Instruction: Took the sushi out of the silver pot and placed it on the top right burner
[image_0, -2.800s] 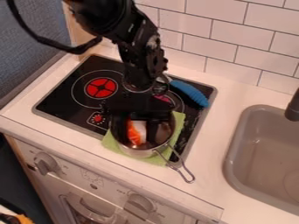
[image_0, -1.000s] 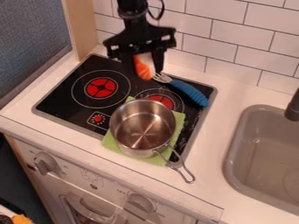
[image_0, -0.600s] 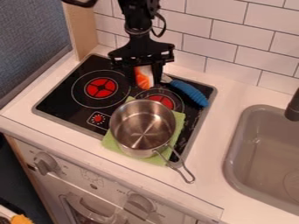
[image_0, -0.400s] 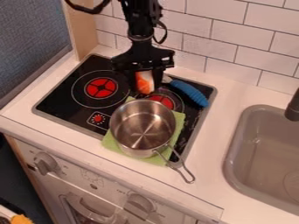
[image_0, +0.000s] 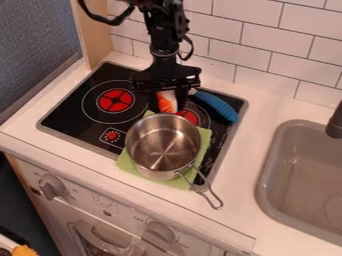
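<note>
My gripper (image_0: 167, 102) hangs over the back right part of the stove, shut on the orange and white sushi (image_0: 167, 102). The sushi is held between the fingers, upright, just behind the pot's far rim. Part of the red top right burner (image_0: 189, 117) shows between the sushi and the pot. The silver pot (image_0: 162, 145) holds nothing and stands at the stove's front right, its handle pointing to the lower right.
A green cloth (image_0: 206, 139) lies under the pot. A blue-handled utensil (image_0: 217, 106) rests at the stove's back right corner, close beside the gripper. The tiled wall rises behind, and a grey sink (image_0: 266, 172) is at the right.
From inside the pot, the gripper has lifted the sushi out and back over the stove's rear. Since then it has come down and slightly to the right, still holding the sushi.
</note>
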